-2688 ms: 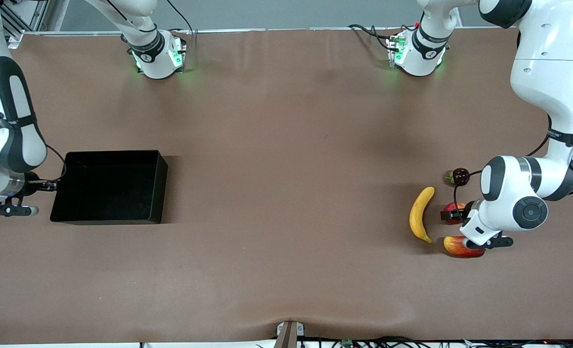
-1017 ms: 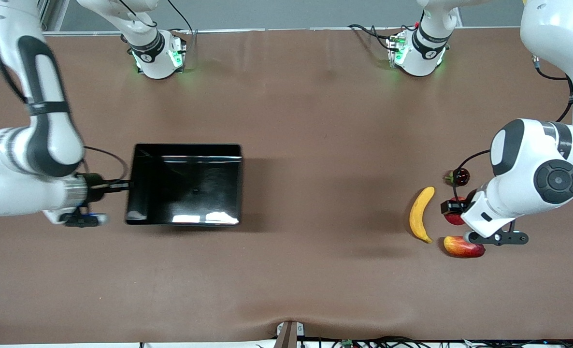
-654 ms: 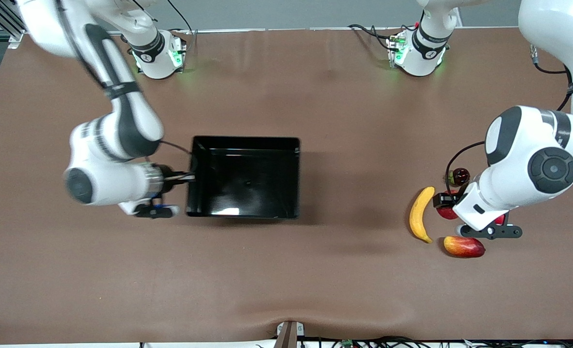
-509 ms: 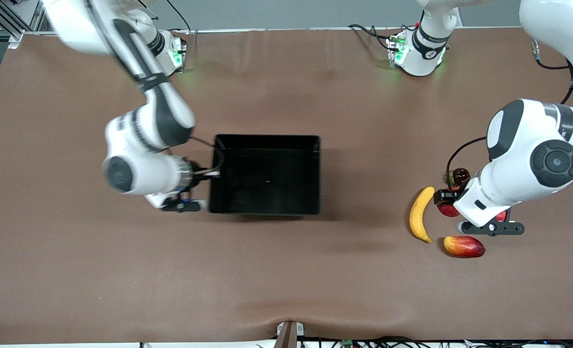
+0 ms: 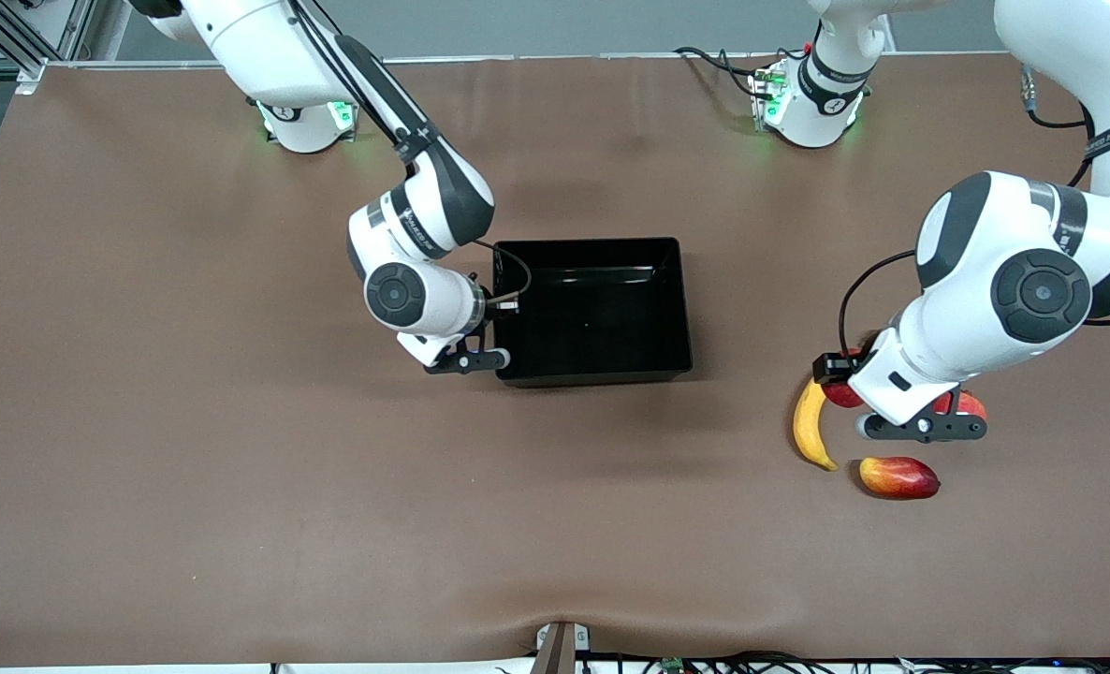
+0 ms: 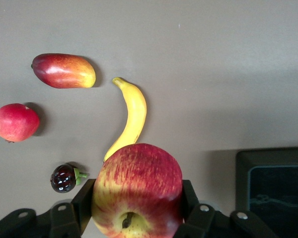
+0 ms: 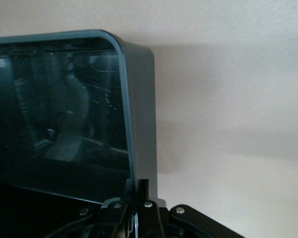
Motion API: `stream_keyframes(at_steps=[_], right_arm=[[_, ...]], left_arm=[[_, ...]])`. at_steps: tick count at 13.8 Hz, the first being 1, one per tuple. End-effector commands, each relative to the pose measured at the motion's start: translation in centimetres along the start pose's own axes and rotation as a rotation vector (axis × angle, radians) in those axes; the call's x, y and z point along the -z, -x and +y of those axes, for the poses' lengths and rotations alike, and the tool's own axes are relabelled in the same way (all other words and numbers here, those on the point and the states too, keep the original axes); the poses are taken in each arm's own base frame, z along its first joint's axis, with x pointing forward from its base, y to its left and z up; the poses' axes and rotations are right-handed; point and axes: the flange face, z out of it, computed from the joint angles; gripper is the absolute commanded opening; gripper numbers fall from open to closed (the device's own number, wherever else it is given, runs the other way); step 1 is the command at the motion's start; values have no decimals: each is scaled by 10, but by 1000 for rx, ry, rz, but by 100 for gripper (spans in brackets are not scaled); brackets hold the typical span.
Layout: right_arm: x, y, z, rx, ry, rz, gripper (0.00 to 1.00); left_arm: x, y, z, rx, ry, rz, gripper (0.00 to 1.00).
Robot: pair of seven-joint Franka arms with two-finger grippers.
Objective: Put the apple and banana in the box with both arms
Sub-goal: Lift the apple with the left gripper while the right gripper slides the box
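Two white Franka arms are working over a brown table (image 5: 237, 487). The right gripper (image 7: 138, 198) is sitting at the edge of the glossy black box (image 5: 602, 309), its jaws pressed together on the thin wall of the box at the side toward the right arm's end of the table, as the right wrist view is showing from close up. The box is lying near the middle of the table, open side up, with nothing showing inside it.

The left gripper (image 6: 136, 210) is hanging over the cluster of fruit at the left arm's end of the table, its jaws pinching the apple (image 6: 137, 191) from both sides, the red and yellow skin and the small stem dimple showing in the lower middle of the left wrist view. In the front view only a sliver of the apple is peeking out beside the arm's wrist.

The banana (image 5: 810, 423) is lying on the table just under the held apple. A red and yellow mango (image 5: 898, 477) is lying just beside the banana's dark tip, nearer the front camera. The left wrist view is also showing a plain red round fruit (image 6: 16, 122) and a small dark mangosteen (image 6: 64, 178) resting on the table, apart from each other
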Motion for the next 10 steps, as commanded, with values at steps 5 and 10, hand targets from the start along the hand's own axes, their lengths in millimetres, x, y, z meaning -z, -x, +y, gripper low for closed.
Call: stream_keyframes(at_steps=[5, 10], right_arm=[[20, -19, 25, -186, -33, 18, 100], [183, -35, 89, -245, -75, -22, 100]], left_arm=[[7, 15, 22, 74, 7, -42, 0], [7, 28, 64, 93, -2, -42, 0]])
